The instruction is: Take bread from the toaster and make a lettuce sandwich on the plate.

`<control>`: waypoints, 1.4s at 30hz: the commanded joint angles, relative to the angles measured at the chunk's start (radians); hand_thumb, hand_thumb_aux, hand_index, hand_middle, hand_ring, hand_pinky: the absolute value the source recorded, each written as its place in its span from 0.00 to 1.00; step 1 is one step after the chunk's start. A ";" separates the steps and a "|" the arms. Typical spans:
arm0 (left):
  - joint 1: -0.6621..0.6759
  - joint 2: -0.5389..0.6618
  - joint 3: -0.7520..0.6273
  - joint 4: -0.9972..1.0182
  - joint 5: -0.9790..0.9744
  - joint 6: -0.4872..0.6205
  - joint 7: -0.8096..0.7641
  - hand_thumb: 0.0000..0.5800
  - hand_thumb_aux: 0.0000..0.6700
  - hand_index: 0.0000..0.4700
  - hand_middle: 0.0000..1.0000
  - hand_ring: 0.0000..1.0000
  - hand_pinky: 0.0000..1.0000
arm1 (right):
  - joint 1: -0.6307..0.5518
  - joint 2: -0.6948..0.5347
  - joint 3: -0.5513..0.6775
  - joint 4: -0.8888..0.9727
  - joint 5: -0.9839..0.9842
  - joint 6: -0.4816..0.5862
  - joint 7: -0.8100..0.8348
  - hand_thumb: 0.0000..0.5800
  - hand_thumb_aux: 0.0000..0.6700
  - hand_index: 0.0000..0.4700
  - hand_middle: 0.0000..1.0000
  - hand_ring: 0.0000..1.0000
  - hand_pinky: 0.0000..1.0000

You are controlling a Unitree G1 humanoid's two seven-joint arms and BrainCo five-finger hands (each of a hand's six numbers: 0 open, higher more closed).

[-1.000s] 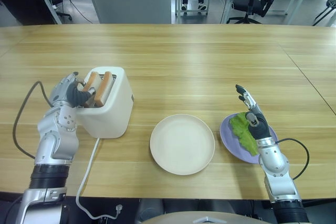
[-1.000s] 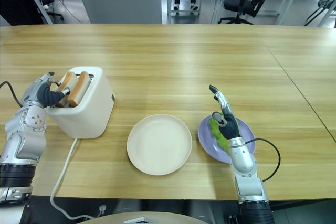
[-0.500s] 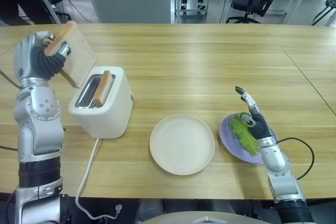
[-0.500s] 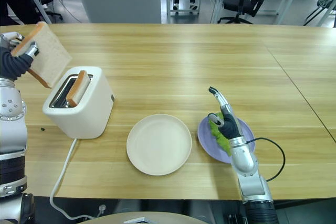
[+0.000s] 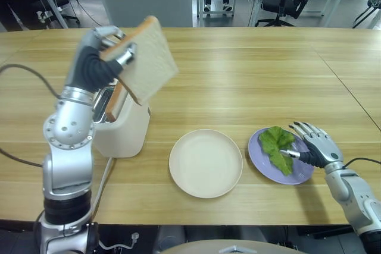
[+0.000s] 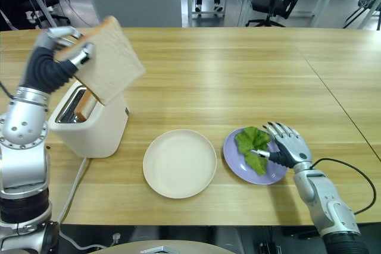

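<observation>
left hand (image 5: 98,63) clamped on bread slice (image 5: 149,57) above toaster (image 5: 128,132); right hand (image 5: 315,147) spread, thumb above lettuce (image 5: 275,147) on purple plate (image 5: 297,173).

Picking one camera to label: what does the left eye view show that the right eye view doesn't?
Left eye view adds a wider stretch of table left of the toaster. Right eye view adds more table right of the purple plate. Both share the left hand holding a bread slice above the toaster, the empty white plate, and the right hand at the lettuce.
</observation>
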 commanded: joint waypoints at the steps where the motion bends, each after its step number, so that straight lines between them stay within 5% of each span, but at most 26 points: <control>1: 0.045 -0.023 -0.101 -0.024 -0.066 0.034 -0.086 1.00 1.00 0.98 1.00 1.00 1.00 | 0.023 -0.026 0.037 0.008 -0.017 0.029 0.033 0.00 0.00 0.00 0.00 0.00 0.00; 12: 0.144 -0.008 -0.403 0.211 -0.049 -0.063 -0.252 1.00 1.00 0.98 1.00 1.00 1.00 | 0.021 -0.042 0.117 -0.019 -0.042 0.097 0.121 0.00 0.00 0.00 0.00 0.00 0.00; 24: 0.077 -0.049 -0.522 0.582 0.083 -0.229 -0.205 1.00 1.00 0.98 1.00 1.00 1.00 | -0.011 -0.052 0.182 -0.001 -0.058 0.129 0.132 0.00 0.00 0.00 0.00 0.00 0.00; 26: 0.071 -0.053 -0.535 0.617 0.103 -0.255 -0.199 1.00 1.00 0.98 1.00 1.00 1.00 | -0.013 -0.056 0.188 -0.003 -0.063 0.133 0.135 0.09 0.05 0.05 0.00 0.00 0.00; 27: 0.068 -0.052 -0.545 0.632 0.120 -0.267 -0.195 1.00 0.93 0.91 1.00 1.00 1.00 | -0.014 -0.058 0.191 -0.006 -0.069 0.135 0.137 0.38 0.22 0.21 0.00 0.00 0.00; 28: 0.066 -0.049 -0.555 0.645 0.140 -0.279 -0.191 0.79 0.55 0.53 0.67 0.67 0.67 | -0.015 -0.060 0.194 -0.008 -0.074 0.139 0.139 0.62 0.38 0.37 0.00 0.00 0.00; 29: 0.063 -0.041 -0.569 0.656 0.169 -0.293 -0.183 0.00 0.00 0.00 0.09 0.09 0.09 | -0.017 -0.063 0.197 -0.009 -0.079 0.143 0.141 0.75 0.50 0.49 0.00 0.00 0.00; 31: 0.052 -0.028 -0.589 0.686 0.230 -0.314 -0.158 0.00 0.00 0.00 0.00 0.00 0.00 | -0.021 -0.070 0.204 -0.008 -0.086 0.147 0.142 0.88 0.65 0.64 0.00 0.00 0.00; 32: 0.046 -0.023 -0.597 0.701 0.256 -0.323 -0.147 0.00 0.00 0.00 0.00 0.00 0.00 | -0.022 -0.073 0.207 -0.009 -0.088 0.149 0.142 0.98 0.87 0.85 0.00 0.00 0.00; 33: 0.042 -0.019 -0.602 0.713 0.278 -0.331 -0.137 0.00 0.00 0.00 0.00 0.00 0.00 | -0.023 -0.074 0.209 -0.009 -0.088 0.149 0.143 0.98 0.87 0.85 0.00 0.00 0.00; 34: 0.038 -0.015 -0.608 0.722 0.301 -0.337 -0.126 0.00 0.00 0.00 0.00 0.00 0.00 | -0.024 -0.076 0.211 -0.010 -0.089 0.150 0.143 1.00 1.00 0.98 0.00 0.00 0.00; 42: 0.022 0.002 -0.628 0.725 0.448 -0.384 -0.040 0.00 0.00 0.00 0.00 0.00 0.00 | -0.035 -0.080 0.224 -0.013 -0.093 0.151 0.133 1.00 1.00 0.98 0.00 0.00 0.00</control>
